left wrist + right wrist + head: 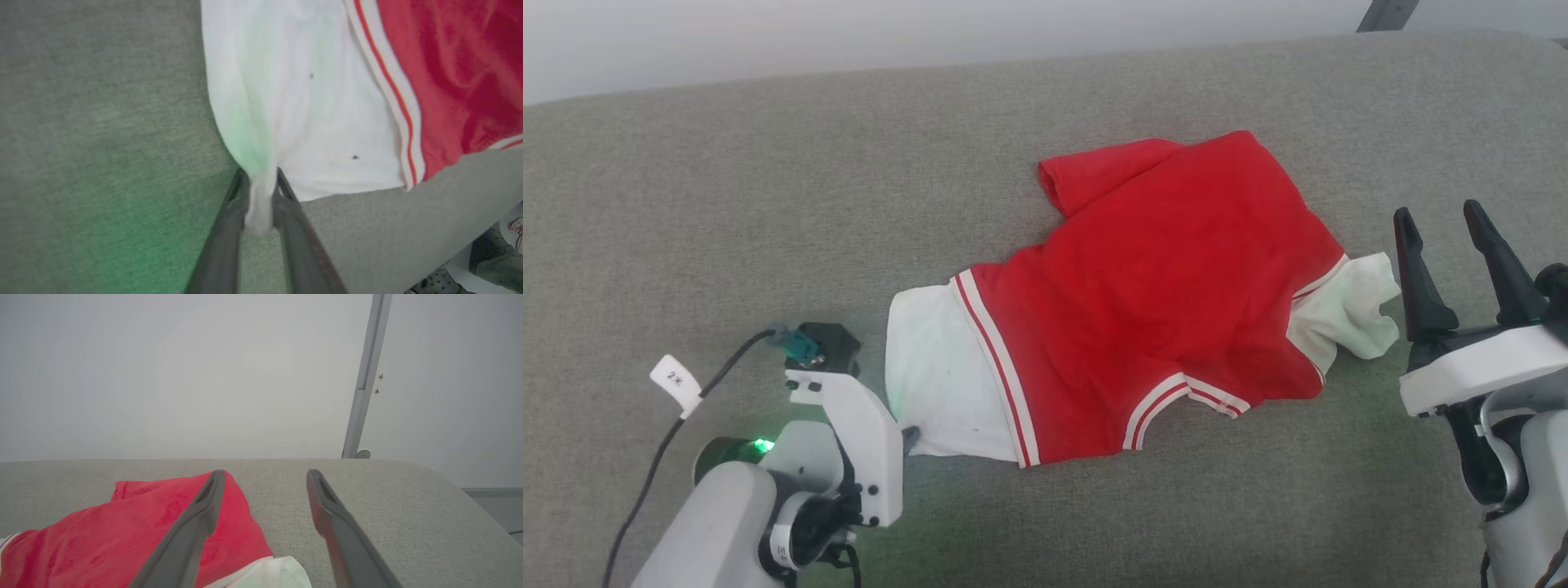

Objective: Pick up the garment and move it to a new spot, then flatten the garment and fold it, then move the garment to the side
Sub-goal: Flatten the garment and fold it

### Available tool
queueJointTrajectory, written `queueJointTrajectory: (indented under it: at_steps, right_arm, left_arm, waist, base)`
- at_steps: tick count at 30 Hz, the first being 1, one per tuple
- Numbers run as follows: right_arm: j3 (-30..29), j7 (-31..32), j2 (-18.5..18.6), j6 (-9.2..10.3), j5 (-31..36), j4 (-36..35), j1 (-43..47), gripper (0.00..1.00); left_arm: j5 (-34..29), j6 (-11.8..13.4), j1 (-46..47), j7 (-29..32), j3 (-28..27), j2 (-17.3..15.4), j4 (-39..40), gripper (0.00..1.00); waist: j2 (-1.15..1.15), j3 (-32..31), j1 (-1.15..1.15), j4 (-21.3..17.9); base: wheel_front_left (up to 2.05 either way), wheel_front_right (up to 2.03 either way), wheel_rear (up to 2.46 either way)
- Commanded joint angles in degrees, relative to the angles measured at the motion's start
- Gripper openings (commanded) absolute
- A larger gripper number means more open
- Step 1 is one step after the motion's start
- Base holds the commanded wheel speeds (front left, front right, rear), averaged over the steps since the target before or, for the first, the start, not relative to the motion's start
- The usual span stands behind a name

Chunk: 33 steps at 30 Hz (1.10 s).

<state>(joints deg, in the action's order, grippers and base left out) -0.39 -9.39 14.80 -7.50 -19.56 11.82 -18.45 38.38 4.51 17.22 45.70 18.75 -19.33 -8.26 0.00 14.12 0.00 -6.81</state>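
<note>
Garment (294, 102) corner pinched by left tool (260, 174), wrist view

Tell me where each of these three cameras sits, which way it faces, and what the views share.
Head view: on the robot's head, facing forward and down at the garment on the grey upholstered surface; left gripper lower left, right gripper at right.
Left wrist view: on the left wrist, facing along its dark fingers, shut on the garment's white sleeve.
Right wrist view: on the right wrist, facing low across the surface toward a pale wall and grey post; open fingers show.
Shared: all three show the garment.
</note>
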Motion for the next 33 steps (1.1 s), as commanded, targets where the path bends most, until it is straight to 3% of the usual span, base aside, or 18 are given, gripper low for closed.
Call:
queueJointTrajectory:
  at_steps: [1, 5, 18, 25, 28, 29, 30, 33]
  right_arm:
    - [-0.1, 0.1, 0.2, 0.02, 0.1, 0.1, 0.5, 1.00]
    - [-0.2, 0.2, 0.3, 0.02, 0.2, 0.3, 0.9, 1.00]
    - [-0.7, 1.5, 0.9, 0.02, -0.1, -0.3, 2.5, 1.00]
    - [-0.9, 2.2, 1.0, 0.02, -0.8, -0.1, 2.9, 1.00]
    - [-0.8, 2.3, 1.0, 0.02, -1.0, 0.0, 3.0, 1.00]
    - [-0.8, 2.3, 0.9, 0.02, -1.1, 0.0, 3.0, 1.00]
    - [-0.8, 2.4, 0.9, 0.02, -1.1, 0.0, 3.0, 1.00]
    - [-0.7, 2.6, 0.9, 0.02, -1.4, 0.0, 3.2, 1.00]
  left_arm:
    - [-0.2, -0.5, -2.2, -0.1, 1.3, 0.7, -1.9, 0.00]
    - [-0.9, -0.7, -1.7, -2.1, 0.3, -0.7, -2.8, 0.00]
    - [-2.5, 1.4, -3.0, -5.5, -6.4, -10.1, -5.3, 0.00]
    - [-1.5, 0.8, -3.7, -7.2, -7.7, -11.4, -6.7, 0.00]
    - [-1.2, 0.3, -3.2, -7.8, -7.4, -10.9, -7.6, 0.47]
    - [-1.4, 0.2, -3.0, -8.0, -7.3, -10.8, -7.8, 0.77]
    - [-1.2, 0.0, -2.8, -8.2, -7.2, -10.6, -7.9, 1.00]
    - [-0.8, -0.4, -2.6, -8.3, -7.1, -10.3, -8.1, 1.00]
  waist:
    - [0.00, -0.3, 0.00, 0.2]
    - [0.00, -1.1, 0.00, 0.8]
    - [0.00, -3.3, 0.00, 2.8]
    - [0.00, -3.8, 0.00, 3.5]
    - [0.00, -4.0, 0.00, 3.7]
    - [0.00, -4.0, 0.00, 3.8]
    - [0.00, -4.0, 0.00, 3.8]
    - [0.00, -4.2, 0.00, 3.9]
  base:
    - [0.00, 0.00, 0.00]
    - [0.00, 0.00, 0.00]
    - [0.00, 0.00, 0.00]
    - [0.00, 0.00, 0.00]
    - [0.00, 0.00, 0.00]
    - [0.00, 0.00, 0.00]
    - [0.00, 0.00, 0.00]
    - [0.00, 0.00, 0.00]
